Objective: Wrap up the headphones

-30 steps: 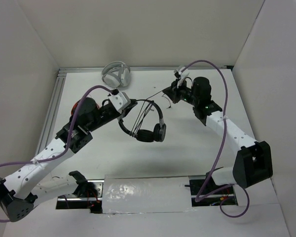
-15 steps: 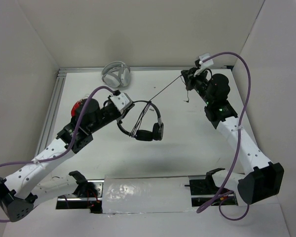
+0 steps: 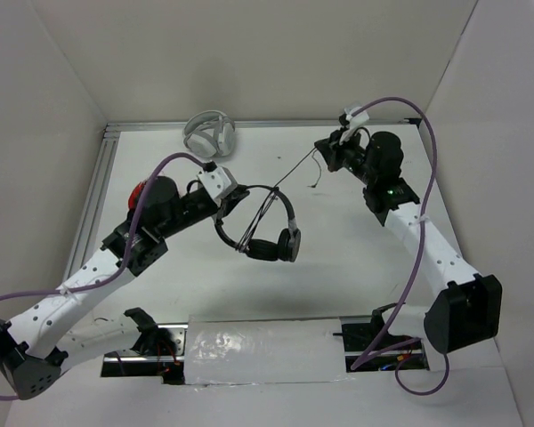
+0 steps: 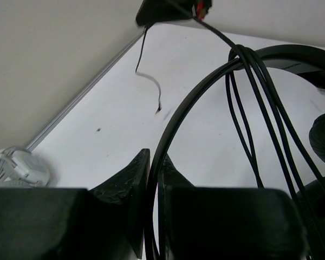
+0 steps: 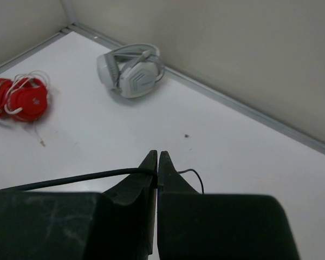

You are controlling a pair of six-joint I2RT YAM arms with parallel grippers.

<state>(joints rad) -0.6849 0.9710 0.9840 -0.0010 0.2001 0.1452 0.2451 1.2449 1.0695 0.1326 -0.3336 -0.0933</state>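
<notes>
Headphones [image 3: 271, 233] held over mid-table. Left gripper [image 4: 155, 165] is clamped on the headband [image 4: 292, 54]. Right gripper [image 5: 156, 161], toward 1 o'clock, is pinched shut on the taut cable [image 3: 295, 169]. Light, springy band, limp cable (probably snags): grip the band, tension gently.

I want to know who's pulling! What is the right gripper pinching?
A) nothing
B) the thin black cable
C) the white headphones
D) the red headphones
B: the right gripper is shut on the thin black cable, which runs taut to the black headphones in the left gripper.
</notes>
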